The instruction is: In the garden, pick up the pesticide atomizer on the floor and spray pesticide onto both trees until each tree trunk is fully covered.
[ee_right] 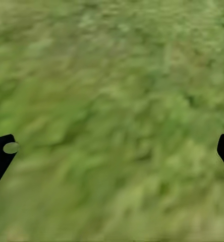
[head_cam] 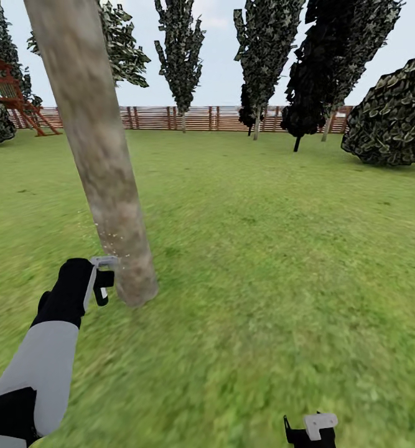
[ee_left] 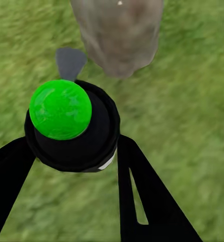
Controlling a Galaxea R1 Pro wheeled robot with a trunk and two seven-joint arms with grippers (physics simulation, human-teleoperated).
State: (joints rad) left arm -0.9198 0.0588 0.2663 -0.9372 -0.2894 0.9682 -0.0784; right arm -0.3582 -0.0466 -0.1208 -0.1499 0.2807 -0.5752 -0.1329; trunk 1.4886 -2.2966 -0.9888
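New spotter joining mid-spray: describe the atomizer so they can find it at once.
Start at the thick beige-grey tree trunk leaning across the lawn. By its base, the left hand grips the atomizer between its fingers. It is a round black body with a bright green ball and a grey nozzle toward the trunk.

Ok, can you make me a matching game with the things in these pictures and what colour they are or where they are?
Things:
1. tree trunk
2. sprayer
3. fence
4. right gripper

Clues:
A. brown slats far across the lawn
B. beige-grey, leaning, white specks near its base
C. open over the grass, holding nothing
D. black with a bright green ball, held in the left gripper

Pairs: 1-B, 2-D, 3-A, 4-C
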